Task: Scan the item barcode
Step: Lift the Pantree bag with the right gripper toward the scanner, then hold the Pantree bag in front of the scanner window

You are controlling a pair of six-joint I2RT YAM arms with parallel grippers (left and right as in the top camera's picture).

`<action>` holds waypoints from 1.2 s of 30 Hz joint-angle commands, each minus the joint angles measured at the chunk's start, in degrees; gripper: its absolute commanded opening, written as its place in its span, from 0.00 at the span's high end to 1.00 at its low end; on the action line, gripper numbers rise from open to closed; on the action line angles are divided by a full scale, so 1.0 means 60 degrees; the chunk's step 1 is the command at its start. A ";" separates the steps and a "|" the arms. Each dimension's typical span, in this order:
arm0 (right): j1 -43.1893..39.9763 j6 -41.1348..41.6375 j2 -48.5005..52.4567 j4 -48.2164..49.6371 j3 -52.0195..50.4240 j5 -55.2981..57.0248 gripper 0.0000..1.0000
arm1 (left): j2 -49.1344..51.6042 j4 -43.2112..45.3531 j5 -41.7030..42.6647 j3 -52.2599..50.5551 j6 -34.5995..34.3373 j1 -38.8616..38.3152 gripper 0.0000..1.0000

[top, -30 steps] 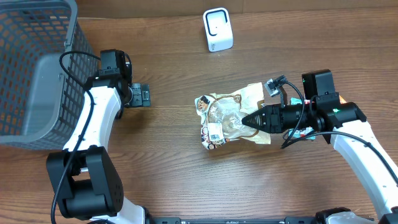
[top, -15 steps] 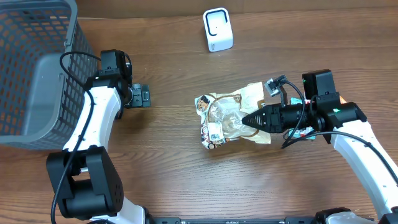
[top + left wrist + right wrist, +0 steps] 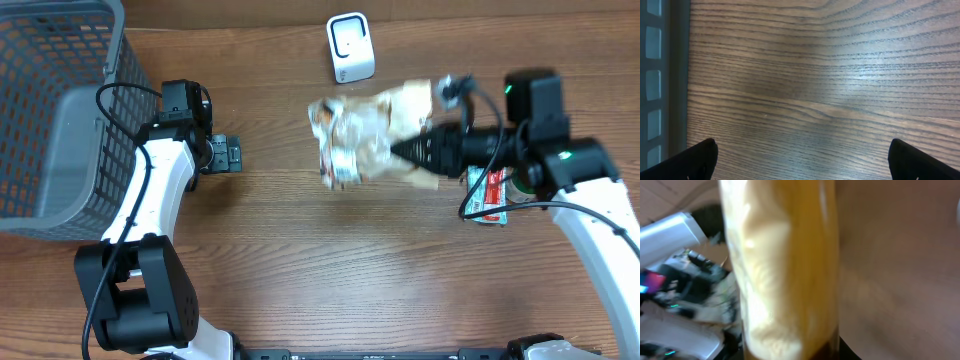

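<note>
The item, a crinkly beige and clear snack bag [image 3: 362,132], hangs blurred above the table, just below the white scanner [image 3: 350,47]. A white label patch shows at its lower left corner. My right gripper [image 3: 402,153] is shut on the bag's right edge, pointing left. In the right wrist view the bag [image 3: 785,265] fills the middle as a yellow blur, and my right gripper [image 3: 790,354] shows only as dark tips at the bottom. My left gripper [image 3: 230,155] stands open beside the basket, nothing between its fingers [image 3: 697,159], only bare wood below.
A grey mesh basket [image 3: 60,110] takes up the far left; its wall [image 3: 655,75] shows at the left wrist view's edge. A red and green packet [image 3: 492,192] lies on the table under my right arm.
My right gripper has lifted the bag off the table and carried it up toward the scanner, uncovering the red and green packet. The left arm has not moved.
</note>
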 commanded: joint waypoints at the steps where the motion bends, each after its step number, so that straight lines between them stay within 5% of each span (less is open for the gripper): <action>1: 0.0040 -0.1045 -0.0182 0.0455 0.1304 0.0597 0.97 | -0.0015 0.0007 0.0087 0.0146 -0.0058 0.0033 0.00; 5: 0.0117 -0.2747 -0.0182 0.1909 0.1683 0.1016 0.97 | -0.0015 0.0007 0.0087 0.0146 -0.0058 0.0033 0.00; 10: 0.0146 -0.2892 0.0084 0.4156 0.1781 0.2714 0.97 | -0.0015 0.0007 0.0087 0.0146 -0.0058 0.0033 0.00; 20: 0.0372 -0.2951 0.2852 0.2674 0.5289 0.4087 0.97 | -0.0015 0.0007 0.0087 0.0146 -0.0058 0.0033 0.00; 36: 0.2517 -0.7592 0.5614 0.4102 0.5493 1.0666 0.97 | -0.0015 0.0007 0.0087 0.0146 -0.0058 0.0033 0.00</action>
